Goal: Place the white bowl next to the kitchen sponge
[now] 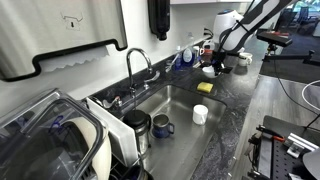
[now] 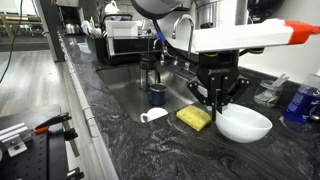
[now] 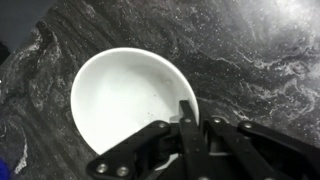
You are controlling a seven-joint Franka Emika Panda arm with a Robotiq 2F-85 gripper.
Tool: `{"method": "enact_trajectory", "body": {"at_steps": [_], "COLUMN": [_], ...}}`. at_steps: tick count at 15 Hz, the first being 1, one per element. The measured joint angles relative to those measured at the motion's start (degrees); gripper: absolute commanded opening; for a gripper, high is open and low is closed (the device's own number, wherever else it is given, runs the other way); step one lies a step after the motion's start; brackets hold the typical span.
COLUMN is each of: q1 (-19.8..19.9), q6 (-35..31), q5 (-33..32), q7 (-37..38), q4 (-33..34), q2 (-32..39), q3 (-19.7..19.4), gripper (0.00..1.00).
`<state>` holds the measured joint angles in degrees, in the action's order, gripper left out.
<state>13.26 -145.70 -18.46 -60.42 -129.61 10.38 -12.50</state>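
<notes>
The white bowl (image 3: 125, 100) hangs just above the dark marbled counter and fills the left of the wrist view. My gripper (image 3: 190, 118) is shut on its rim, one finger inside and one outside. In an exterior view the bowl (image 2: 245, 125) hangs over the counter just beside the yellow kitchen sponge (image 2: 194, 118), with the gripper (image 2: 218, 98) over its near rim. In an exterior view the bowl (image 1: 209, 70) hangs beyond the sponge (image 1: 204, 88), under the gripper (image 1: 213, 60).
The steel sink (image 1: 175, 105) holds a white cup (image 1: 200, 114), a dark blue mug (image 1: 163, 127) and a French press (image 1: 138, 125). The faucet (image 1: 137, 62) stands behind it. A dish rack (image 1: 60, 140) fills the near corner. A blue bottle (image 2: 300, 100) stands beside the bowl.
</notes>
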Motion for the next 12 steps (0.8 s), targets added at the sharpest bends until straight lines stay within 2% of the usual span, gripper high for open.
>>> {"method": "enact_trajectory", "body": {"at_steps": [9, 10, 11, 12], "q1": [0.00, 0.00, -0.02, -0.03], "q6": [-0.13, -0.23, -0.30, -0.37], "q5": [-0.83, -0.84, -0.88, -0.94], "q7": [4.18, 4.49, 4.84, 5.19], "q4": [2.07, 2.33, 2.68, 2.96], "q2": [4.43, 4.74, 5.12, 5.41], "q3": [-0.26, -0.26, -0.26, -0.24], "gripper": [0.02, 0.34, 0.35, 0.41]}}
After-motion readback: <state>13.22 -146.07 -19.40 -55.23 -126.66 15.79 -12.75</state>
